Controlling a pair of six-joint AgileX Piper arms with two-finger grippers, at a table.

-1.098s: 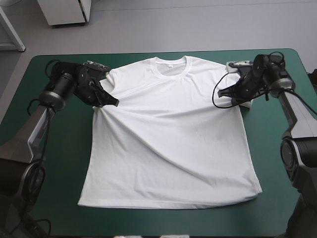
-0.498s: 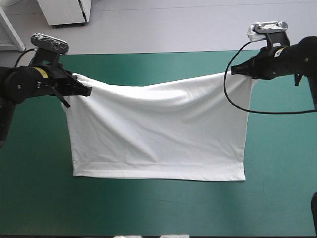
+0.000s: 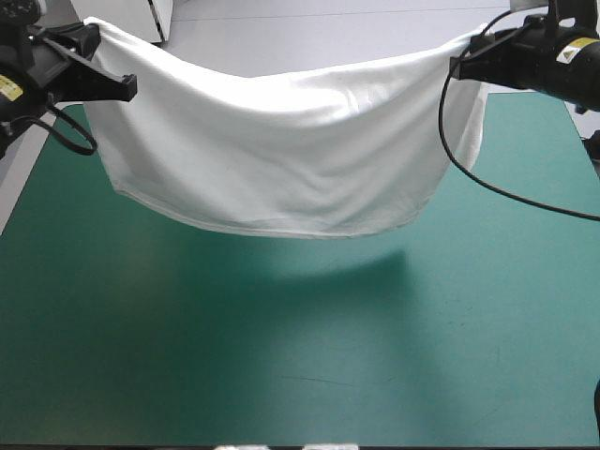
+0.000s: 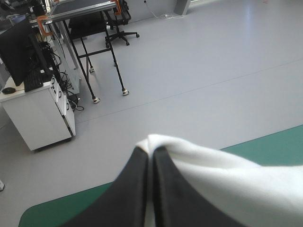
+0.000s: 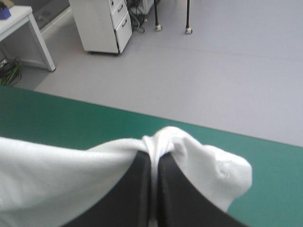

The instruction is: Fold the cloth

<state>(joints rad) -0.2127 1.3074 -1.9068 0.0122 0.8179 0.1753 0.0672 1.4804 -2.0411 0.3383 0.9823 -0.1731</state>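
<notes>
The white T-shirt hangs in the air over the far half of the teal-green table, stretched between both arms and sagging in the middle. Its lower hem floats above the cover and casts a shadow. My left gripper is shut on the shirt's left end, high at the far left. In the left wrist view its black fingers pinch the T-shirt. High at the far right, my right gripper is shut on the other end. Cloth bunches over its fingertips in the right wrist view.
The near half of the table lies bare under the hanging shirt. The table's far edge runs just beyond the right gripper, with grey floor past it.
The shirt lay flat earlier, gripped near the shoulders. Both arms then lifted it and carried it up and toward the far edge, so its hem now hangs above the cover.
</notes>
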